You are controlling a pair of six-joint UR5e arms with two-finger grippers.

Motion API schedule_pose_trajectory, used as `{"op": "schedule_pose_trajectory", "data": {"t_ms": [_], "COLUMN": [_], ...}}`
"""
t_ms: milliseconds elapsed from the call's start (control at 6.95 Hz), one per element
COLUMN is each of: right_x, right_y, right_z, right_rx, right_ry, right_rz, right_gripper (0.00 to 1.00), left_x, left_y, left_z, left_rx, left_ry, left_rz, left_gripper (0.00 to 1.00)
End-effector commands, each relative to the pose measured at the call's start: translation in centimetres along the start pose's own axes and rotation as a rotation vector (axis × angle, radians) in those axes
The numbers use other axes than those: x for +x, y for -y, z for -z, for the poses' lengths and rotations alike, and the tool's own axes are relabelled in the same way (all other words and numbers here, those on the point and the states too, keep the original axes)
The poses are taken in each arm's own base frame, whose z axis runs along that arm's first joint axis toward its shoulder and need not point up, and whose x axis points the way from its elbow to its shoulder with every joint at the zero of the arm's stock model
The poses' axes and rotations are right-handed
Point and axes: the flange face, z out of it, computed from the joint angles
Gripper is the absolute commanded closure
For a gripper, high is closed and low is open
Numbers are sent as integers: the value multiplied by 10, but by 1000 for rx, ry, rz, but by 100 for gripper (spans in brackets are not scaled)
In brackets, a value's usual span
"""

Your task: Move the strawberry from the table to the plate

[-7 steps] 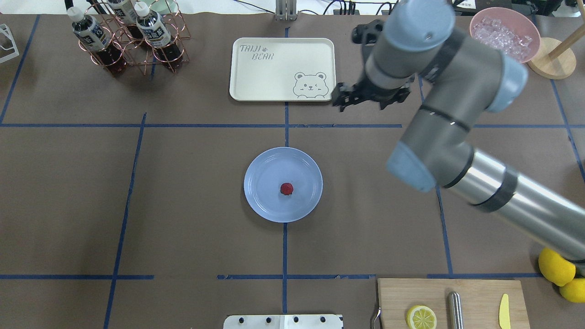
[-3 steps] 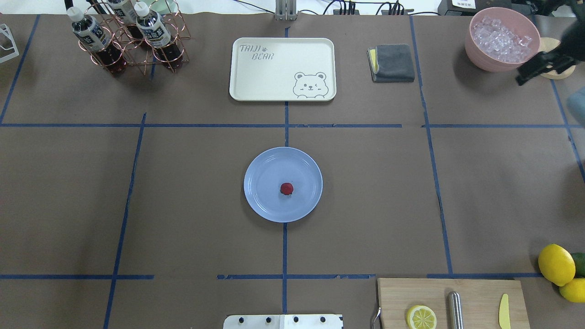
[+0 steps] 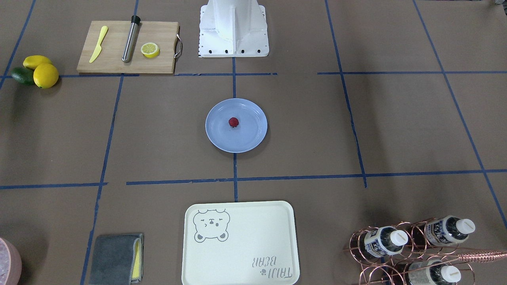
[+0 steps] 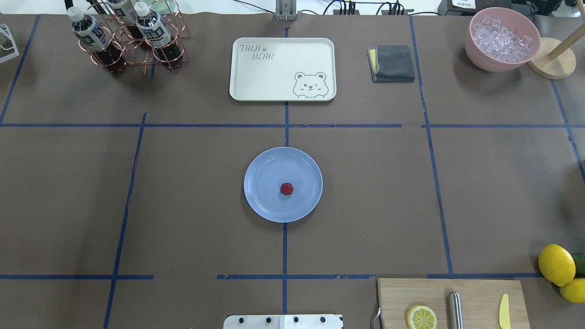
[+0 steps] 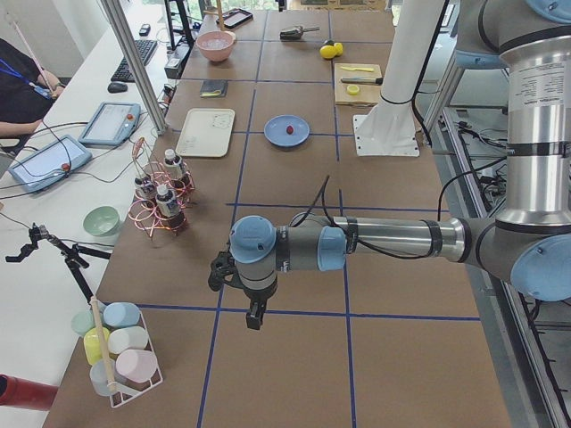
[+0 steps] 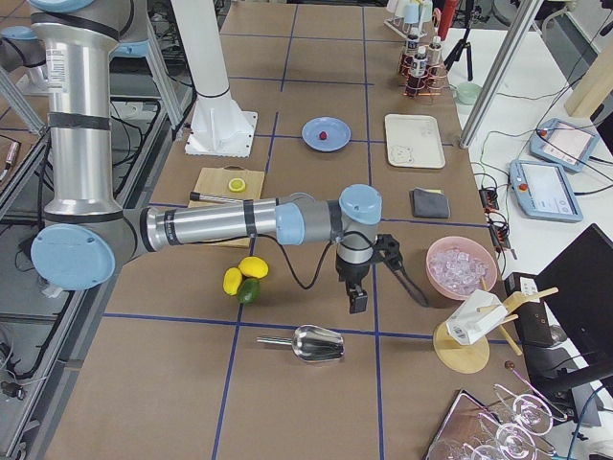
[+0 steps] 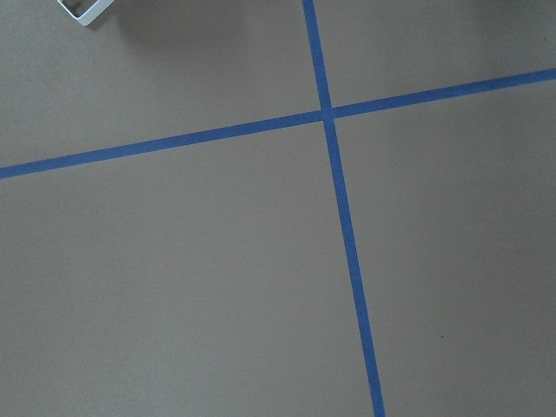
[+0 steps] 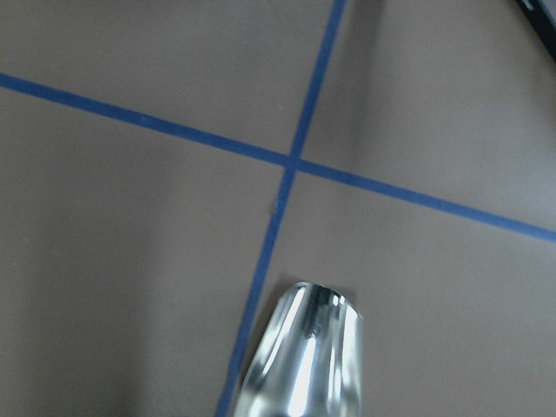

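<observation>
The jaws of the left arm (image 5: 384, 239) and the right arm (image 6: 220, 222) point down over the brown-paper counter (image 4: 183, 183) at its opposite ends, and we cannot tell whether they are released or clenched. We see the strawberry (image 4: 286, 188) lying near the middle of the blue-grey plate (image 4: 258, 205), which sits mid-counter astride a blue tape line. A cream bear tray (image 4: 274, 77) lies beyond it; lemons (image 4: 555, 264) and a cutting board (image 4: 480, 292) sit at near right. A metal scoop (image 6: 311, 342) lies near the right arm's jaws.
</observation>
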Motion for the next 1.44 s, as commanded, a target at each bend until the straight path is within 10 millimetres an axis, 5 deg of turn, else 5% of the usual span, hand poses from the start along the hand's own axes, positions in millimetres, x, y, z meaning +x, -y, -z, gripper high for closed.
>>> {"op": "schedule_pose_trajectory", "data": {"t_ms": [0, 1295], "right_x": [39, 38], "right_y": [-44, -50], "right_z": [-11, -8], "right_rx": [-13, 2], "right_ry": [56, 107], "right_rz": [-78, -99], "right_gripper": [0, 0], "left_x": [-1, 2], "left_y": [-1, -1], "left_z": [-2, 1], "left_rx": [-4, 3], "left_ry": [-1, -1], "left_rz": [2, -3], "left_gripper": [0, 0]}}
